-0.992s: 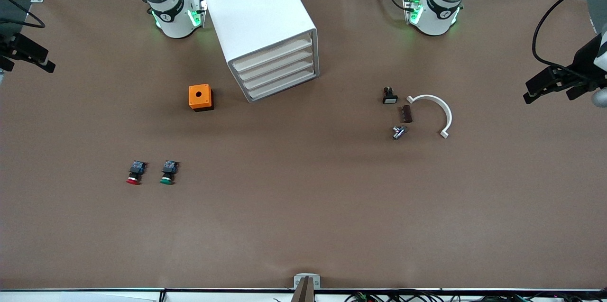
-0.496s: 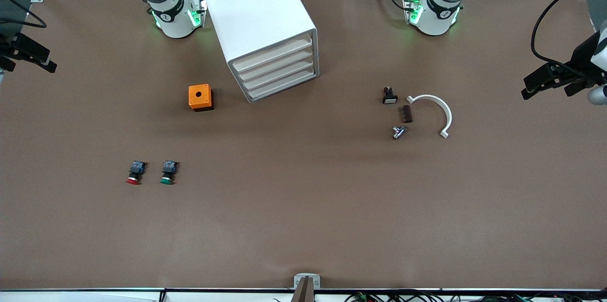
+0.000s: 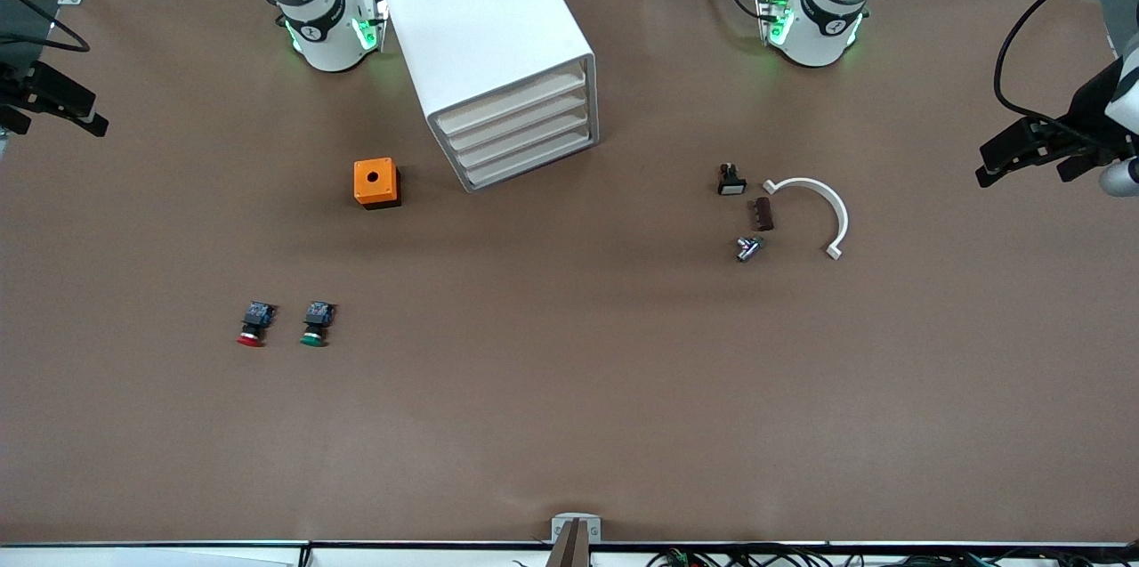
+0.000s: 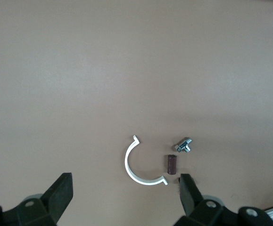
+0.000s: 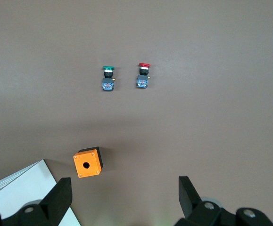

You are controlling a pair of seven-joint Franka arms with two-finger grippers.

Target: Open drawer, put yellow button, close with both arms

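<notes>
Drawer (image 3: 509,102) shut, fronts facing the camera; right gripper (image 3: 55,109) and left gripper (image 3: 1032,153) spread, empty, at table ends, both well away; yellow button visible on the table.

A yellow button (image 3: 376,183), red-capped button (image 3: 254,324), green-capped button (image 3: 315,324) and white curved clip (image 3: 823,206) lie on the table.

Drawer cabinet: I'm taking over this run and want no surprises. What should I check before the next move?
1. Drawer front unblocked: ok; it is shut.
2. Yellow button located: ok; it is on the table.
3. Left gripper open, empty, over the left arm's table end: ok.
4. Right gripper open, empty, over the right arm's table end: ok.
5. Yellow button apart from the cabinet: ok.
</notes>
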